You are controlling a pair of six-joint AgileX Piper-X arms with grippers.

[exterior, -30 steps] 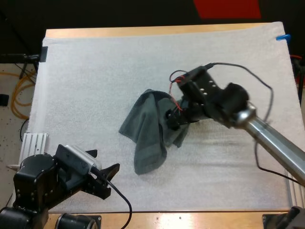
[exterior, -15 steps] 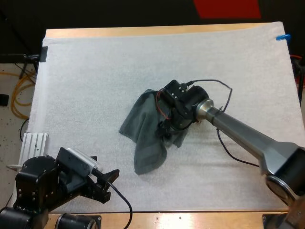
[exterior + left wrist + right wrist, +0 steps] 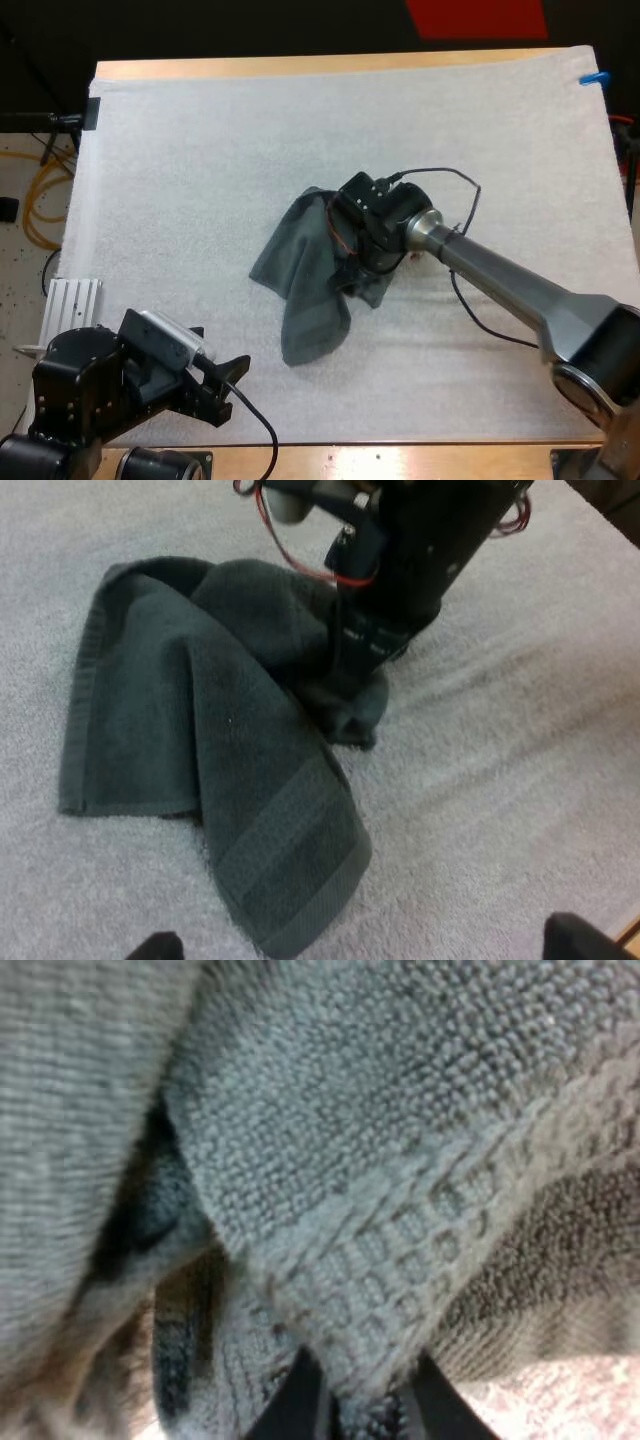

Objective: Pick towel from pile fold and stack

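A crumpled dark grey-green towel lies in the middle of the white mat. My right gripper points down into the towel's right side, its body hiding the fabric under it. In the right wrist view its fingertips pinch a hemmed fold of the towel, so the right gripper is shut on it. My left gripper sits open near the mat's front left, apart from the towel. In the left wrist view the towel lies ahead of my left gripper, with the right gripper planted on its far edge.
The wooden table edge runs along the far side of the mat. Bare mat surrounds the towel on all sides. A white ribbed block sits beside my left arm at the mat's left edge.
My right arm swung in and came down onto the towel's right side, and its fingers closed on the fabric. The left arm stayed still.
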